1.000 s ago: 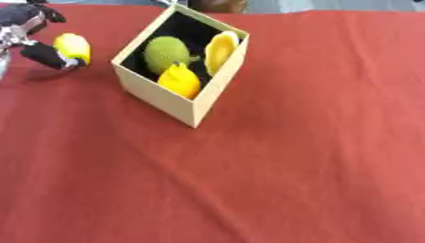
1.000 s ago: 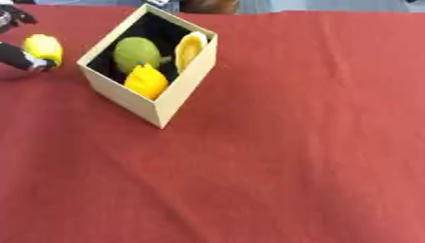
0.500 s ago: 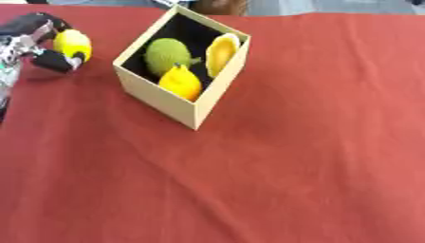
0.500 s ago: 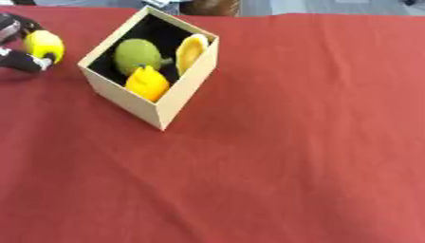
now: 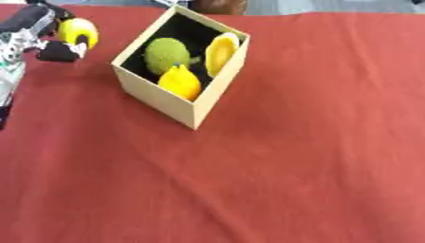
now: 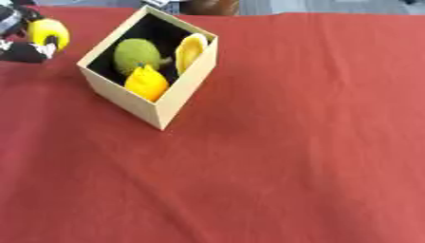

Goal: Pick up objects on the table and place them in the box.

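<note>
Left eye view: left hand [image 5: 37,35] at far left, fingers curled round a yellow fruit [image 5: 77,32], held just left of the box [image 5: 158,97]. Box opening lay to the hand's right, already holding three fruits. Right hand unseen.

The left hand [image 5: 37,35] was mostly cut off at the picture's edge, so only a few fingers showed round the yellow fruit [image 5: 79,32]. The brown thing [image 5: 217,6] behind the box [image 5: 166,99] was cropped too, couldn't tell what it was.
</note>
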